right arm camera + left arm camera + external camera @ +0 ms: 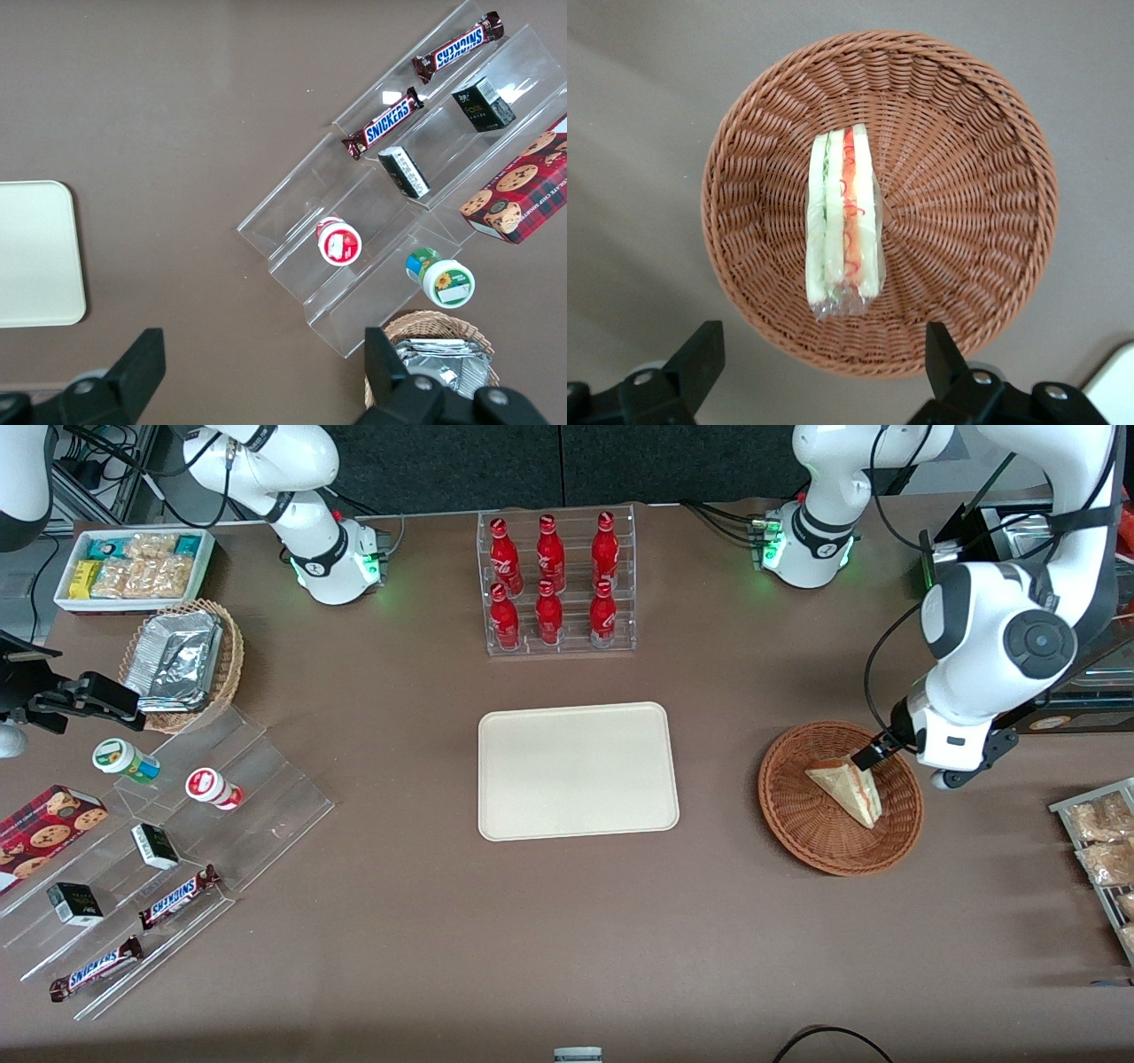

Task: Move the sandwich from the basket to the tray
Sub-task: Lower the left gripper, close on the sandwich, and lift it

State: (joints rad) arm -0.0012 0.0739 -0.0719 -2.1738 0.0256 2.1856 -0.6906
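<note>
brown matte desk is carrying everything, with dark panels showing at its edge farthest from the camera. sandwich is lying in the basket, its long axis running across the bowl, striped cut edge facing up: pale bread, green and red-orange filling. hand is hovering above the basket, fingers spread open, gripping nothing. tray is sitting bare nearby.

Even, bright overhead light; soft shadows under gripper; mild glare on foil containers; sharp focus.
</note>
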